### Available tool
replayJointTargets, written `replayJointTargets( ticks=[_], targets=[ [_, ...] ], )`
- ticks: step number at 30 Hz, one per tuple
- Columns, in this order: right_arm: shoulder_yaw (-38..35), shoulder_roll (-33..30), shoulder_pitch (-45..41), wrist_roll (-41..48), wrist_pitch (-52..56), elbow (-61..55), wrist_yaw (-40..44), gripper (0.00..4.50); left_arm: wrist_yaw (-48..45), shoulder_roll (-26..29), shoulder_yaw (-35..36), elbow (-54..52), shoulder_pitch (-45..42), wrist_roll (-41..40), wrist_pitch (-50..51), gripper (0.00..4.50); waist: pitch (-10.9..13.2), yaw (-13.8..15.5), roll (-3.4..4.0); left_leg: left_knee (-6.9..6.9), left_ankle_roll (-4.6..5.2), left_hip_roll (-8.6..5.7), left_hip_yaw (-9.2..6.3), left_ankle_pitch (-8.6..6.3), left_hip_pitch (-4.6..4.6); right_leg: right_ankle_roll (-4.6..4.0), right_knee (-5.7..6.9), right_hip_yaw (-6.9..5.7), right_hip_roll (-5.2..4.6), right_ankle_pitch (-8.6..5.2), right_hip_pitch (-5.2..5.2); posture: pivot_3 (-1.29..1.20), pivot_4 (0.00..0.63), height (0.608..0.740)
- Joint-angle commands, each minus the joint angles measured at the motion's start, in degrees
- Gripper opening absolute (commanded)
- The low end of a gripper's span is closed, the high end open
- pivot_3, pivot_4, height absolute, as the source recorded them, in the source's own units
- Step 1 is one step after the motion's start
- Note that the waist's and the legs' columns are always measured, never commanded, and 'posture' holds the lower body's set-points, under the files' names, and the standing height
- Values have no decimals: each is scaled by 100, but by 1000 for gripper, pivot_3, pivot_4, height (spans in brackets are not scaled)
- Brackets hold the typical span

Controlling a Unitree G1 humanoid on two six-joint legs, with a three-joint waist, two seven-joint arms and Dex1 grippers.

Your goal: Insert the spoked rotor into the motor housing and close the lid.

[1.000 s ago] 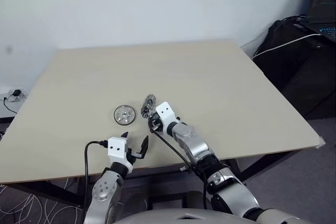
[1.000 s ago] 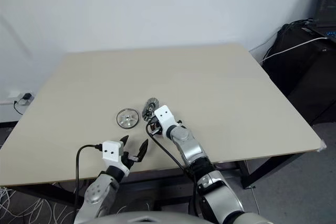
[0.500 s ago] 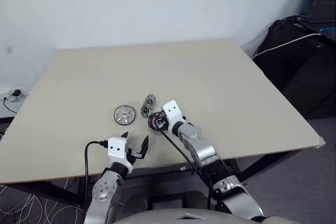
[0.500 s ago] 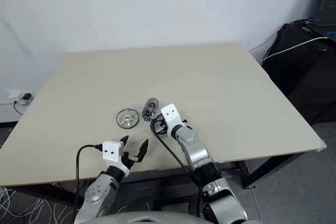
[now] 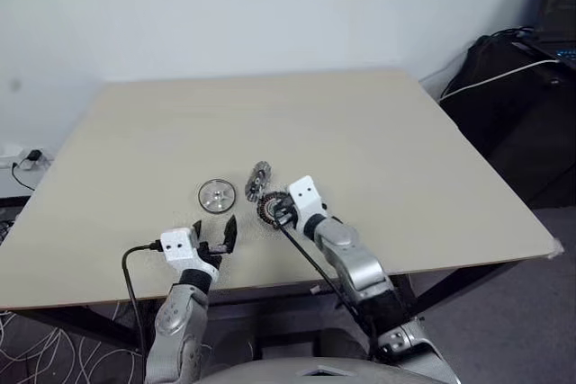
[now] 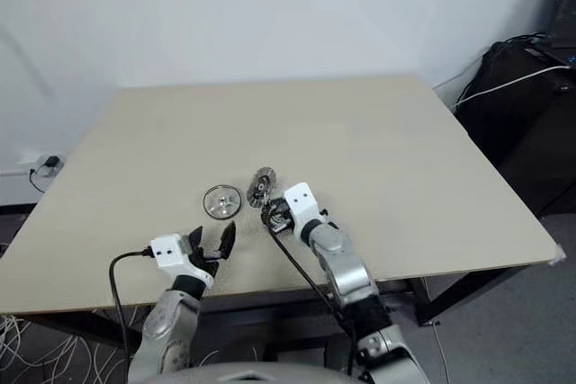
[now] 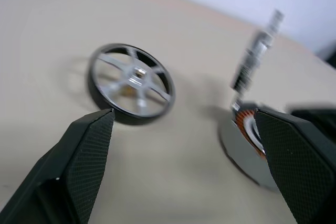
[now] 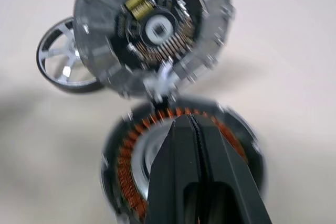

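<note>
The right gripper (image 8: pixel 189 124), fingers pressed together, is rising above the motor housing (image 8: pixel 231 135), the lid (image 5: pixel 258 177) on edge just behind and the spoked rotor (image 5: pixel 216 196) flat nearby before the spread left gripper (image 5: pixel 214 229) (empty), so insertion seems unstarted: next, lift the rotor squarely over the housing.

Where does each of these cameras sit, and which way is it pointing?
Head eyes: on the head, looking forward and down at the table; both arms show.
Left wrist: looks along the open left tool at the spoked rotor.
Right wrist: looks along the shut right tool at the motor housing.
Shared: every view shows spoked rotor and motor housing.
</note>
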Motion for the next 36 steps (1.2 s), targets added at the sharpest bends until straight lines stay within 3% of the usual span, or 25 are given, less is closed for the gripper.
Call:
replayJointTargets(
  ticks=[1,7,14,28,36],
  targets=[
    [-208,-204,278,241,79,-831,145,22,166,-42,203,-250,-235,-226,215,4500,1,8,-4,1,0,0,0,0,0,10,0,0,1,-6,0,0,0,740],
    [-421,-648,1074,494,267,-1789,247,22,270,154,397,-104,-533,-288,751,4500,4,19,-17,2,0,1,1,0,0,12,0,0,2,-9,0,0,0,740],
    [-458,-785,1571,567,379,-2139,128,22,246,321,835,303,-998,-550,1266,4500,13,16,-38,7,-1,3,2,0,0,13,2,1,4,-9,1,0,0,740],
    [-380,-695,1674,626,459,-2268,-79,22,167,326,1477,862,-1797,-1309,1899,4500,19,33,-59,12,-3,2,2,-1,-2,13,0,1,1,-5,2,0,0,740],
    [-403,-683,1691,655,474,-2295,-140,22,373,345,1589,1132,-2097,-1294,2156,4500,18,33,-67,12,-2,2,2,0,-2,-3,0,1,2,6,1,0,0,740]
  ],
)
